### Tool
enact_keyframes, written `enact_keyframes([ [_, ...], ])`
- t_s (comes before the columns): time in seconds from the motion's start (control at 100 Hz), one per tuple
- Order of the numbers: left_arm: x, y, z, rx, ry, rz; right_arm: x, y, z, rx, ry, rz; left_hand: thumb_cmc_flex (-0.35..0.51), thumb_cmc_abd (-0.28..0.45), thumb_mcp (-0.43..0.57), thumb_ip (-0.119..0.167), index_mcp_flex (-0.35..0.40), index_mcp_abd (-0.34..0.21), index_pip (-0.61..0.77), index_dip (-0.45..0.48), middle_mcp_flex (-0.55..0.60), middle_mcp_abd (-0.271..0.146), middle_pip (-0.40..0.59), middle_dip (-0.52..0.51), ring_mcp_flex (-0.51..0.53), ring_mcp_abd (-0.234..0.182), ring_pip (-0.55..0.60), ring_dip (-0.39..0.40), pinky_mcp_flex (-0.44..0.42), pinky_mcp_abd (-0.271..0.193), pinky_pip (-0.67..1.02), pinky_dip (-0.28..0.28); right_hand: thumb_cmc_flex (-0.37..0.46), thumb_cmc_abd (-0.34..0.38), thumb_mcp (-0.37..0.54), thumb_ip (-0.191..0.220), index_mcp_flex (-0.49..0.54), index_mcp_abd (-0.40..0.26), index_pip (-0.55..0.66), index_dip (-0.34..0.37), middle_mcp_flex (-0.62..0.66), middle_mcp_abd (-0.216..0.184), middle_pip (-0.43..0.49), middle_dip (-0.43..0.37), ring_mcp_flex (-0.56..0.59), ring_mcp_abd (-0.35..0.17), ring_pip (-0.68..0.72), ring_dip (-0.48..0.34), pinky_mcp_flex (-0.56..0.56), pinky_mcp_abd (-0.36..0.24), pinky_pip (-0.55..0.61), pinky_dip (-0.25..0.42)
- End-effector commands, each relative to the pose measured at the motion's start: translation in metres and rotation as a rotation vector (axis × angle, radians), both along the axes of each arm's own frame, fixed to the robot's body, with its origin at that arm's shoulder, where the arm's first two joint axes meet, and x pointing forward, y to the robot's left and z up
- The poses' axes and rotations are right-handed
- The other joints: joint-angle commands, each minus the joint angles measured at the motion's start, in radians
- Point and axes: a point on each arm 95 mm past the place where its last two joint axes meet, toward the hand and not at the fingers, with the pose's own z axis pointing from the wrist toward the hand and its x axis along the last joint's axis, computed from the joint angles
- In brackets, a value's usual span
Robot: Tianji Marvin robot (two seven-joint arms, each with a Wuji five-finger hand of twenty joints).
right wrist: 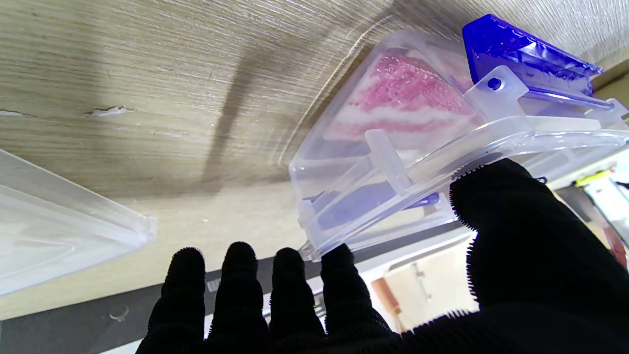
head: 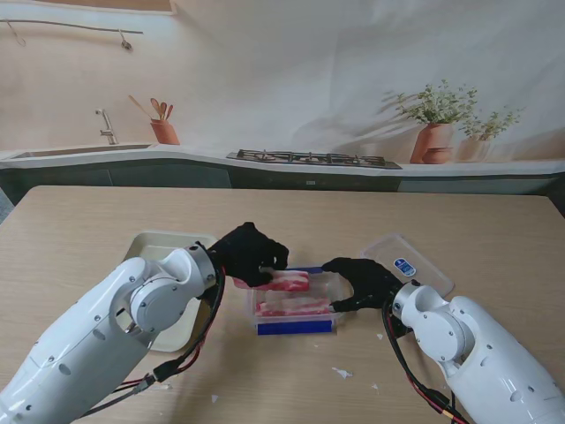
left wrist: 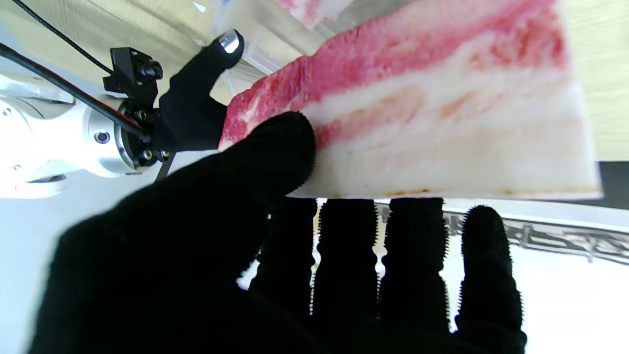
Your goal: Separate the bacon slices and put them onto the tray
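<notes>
Bare wooden table [head: 79, 221] lies open far from me and along the near edge, save a few small scraps. The middle is crowded — a clear container [head: 296, 305] with blue clips sits between the tray [head: 150, 243] on the left and a clear lid [head: 408, 262] on the right. The left hand [head: 249, 254], pinching a bacon slice [head: 287, 282], hangs over the container's left end; the right hand [head: 362, 281] braces its right end — only narrow gaps remain.

One tray [head: 152, 244], one lid [head: 415, 262], one container [head: 328, 291].
</notes>
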Motion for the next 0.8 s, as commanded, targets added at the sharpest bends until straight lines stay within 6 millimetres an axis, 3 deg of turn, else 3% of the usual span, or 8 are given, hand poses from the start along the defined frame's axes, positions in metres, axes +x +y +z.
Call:
enact_keyframes([
  [0.0,0.0,0.017,0.009,0.021,-0.019,0.013,-0.003,0.002,-0.004,-0.002,0.021,0.005,0.028,-0.007,0.087,0.07,0.033,-0.035,0.046,0.0,0.058,-0.009,0.025,0.007,0.022,0.003,-0.005,0.021,-0.001,-0.022,0.042,0.021,0.024,0.002,0.006,-0.016,-0.011,0.01,-0.018,-0.012,-0.014,-0.014,0.015,0.007,-0.027,-0.034,0.002,0.007,0.004,0.001,0.011,0.026],
  [0.32,0.0,0.093,0.023,0.129,-0.024,0.09,-0.003,0.002,-0.003,0.002,0.013,0.006,0.031,-0.002,0.078,0.07,0.031,-0.043,0.042,-0.001,0.059,-0.012,0.015,0.009,0.02,-0.002,-0.019,0.026,-0.003,-0.036,0.03,0.018,0.021,0.003,0.002,-0.016,-0.011,0.01,-0.018,-0.013,-0.014,-0.014,0.015,0.007,-0.028,-0.034,0.0,0.006,0.004,0.0,0.012,0.026],
  [0.79,-0.009,0.169,-0.008,0.239,0.073,0.223,-0.002,0.004,-0.004,-0.006,0.022,0.009,0.036,0.005,0.062,0.07,0.028,-0.051,0.04,-0.006,0.057,-0.021,-0.003,0.007,0.007,-0.017,-0.042,0.027,-0.022,-0.034,0.005,0.009,0.02,0.006,-0.002,-0.016,-0.011,0.01,-0.018,-0.014,-0.014,-0.015,0.015,0.007,-0.028,-0.035,-0.004,0.004,0.0,0.0,0.01,0.026],
])
